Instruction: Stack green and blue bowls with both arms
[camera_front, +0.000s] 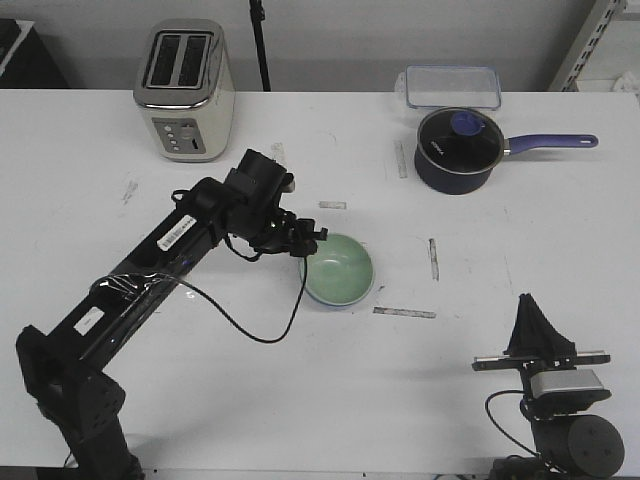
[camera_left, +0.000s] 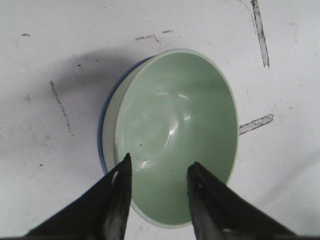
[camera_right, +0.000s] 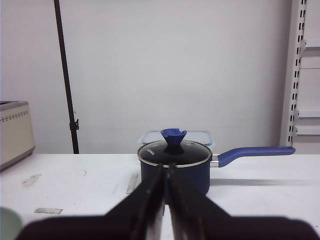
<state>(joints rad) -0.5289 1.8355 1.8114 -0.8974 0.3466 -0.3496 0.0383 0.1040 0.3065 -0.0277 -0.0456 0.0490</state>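
Observation:
The pale green bowl (camera_front: 342, 272) sits upright at the table's middle, nested in the blue bowl, of which only a thin rim sliver (camera_left: 101, 150) shows in the left wrist view. The green bowl takes up the middle of that view (camera_left: 175, 130). My left gripper (camera_front: 310, 240) is open and empty (camera_left: 159, 162), its fingers spread just over the green bowl's left rim. My right gripper (camera_front: 527, 302) is shut and empty (camera_right: 166, 167), raised at the front right, far from the bowls. An edge of the green bowl (camera_right: 9, 222) shows in the right wrist view.
A dark navy saucepan (camera_front: 458, 150) with a glass lid and purple handle stands at the back right, a clear lidded container (camera_front: 452, 87) behind it. A toaster (camera_front: 185, 90) stands at the back left. Tape strips and scuffs mark the white table (camera_front: 300, 400).

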